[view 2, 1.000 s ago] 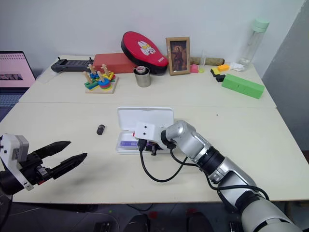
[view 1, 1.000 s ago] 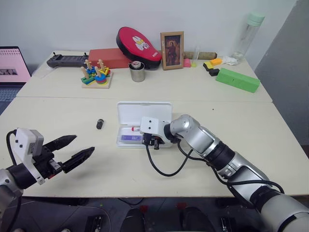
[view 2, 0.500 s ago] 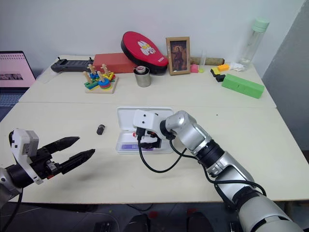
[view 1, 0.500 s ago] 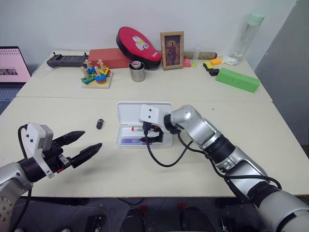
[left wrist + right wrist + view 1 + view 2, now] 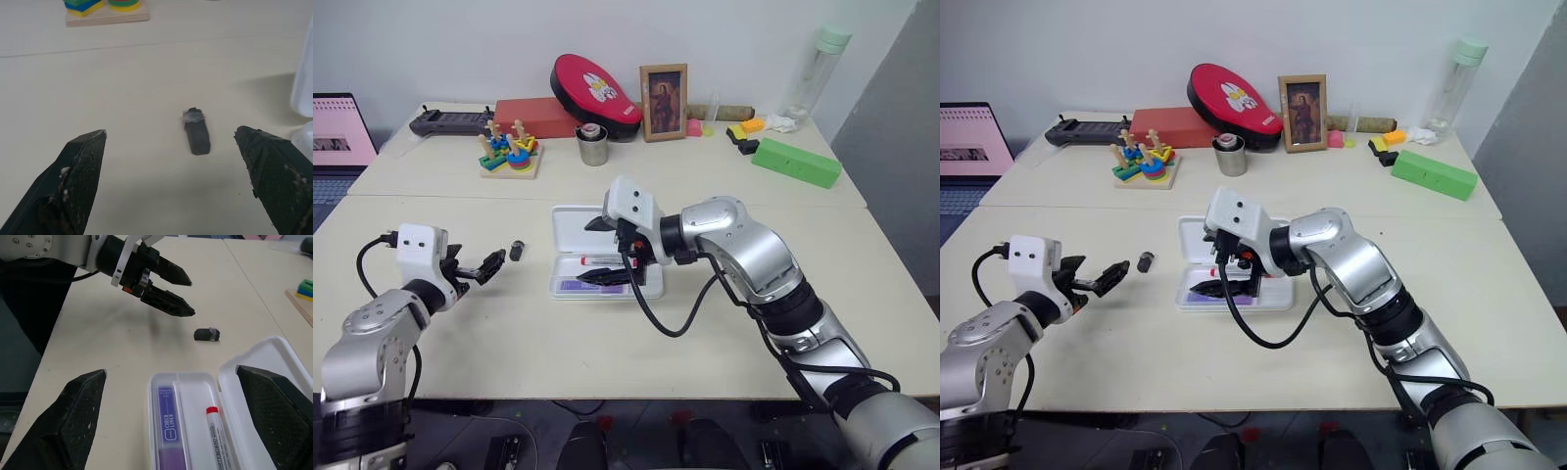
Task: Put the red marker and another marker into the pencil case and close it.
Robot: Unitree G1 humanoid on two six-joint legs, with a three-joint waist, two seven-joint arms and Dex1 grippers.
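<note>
Both markers are lying in the open white pencil case (image 5: pixel 195 431) at table centre: red marker (image 5: pixel 218 438) beside purple marker (image 5: pixel 168 428). Right gripper (image 5: pixel 604 251) is hovering above, wide open, empty. Left gripper (image 5: pixel 181 188) is gaping, empty, facing a small dark cap (image 5: pixel 197 131) to the case's left. Closing the lid seems next

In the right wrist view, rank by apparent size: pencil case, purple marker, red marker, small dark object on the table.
1. pencil case, largest though cut off at the edge.
2. purple marker.
3. red marker: slimmer; its full length is cropped, so second versus third is unsure.
4. small dark object, smallest, also farthest away.
</note>
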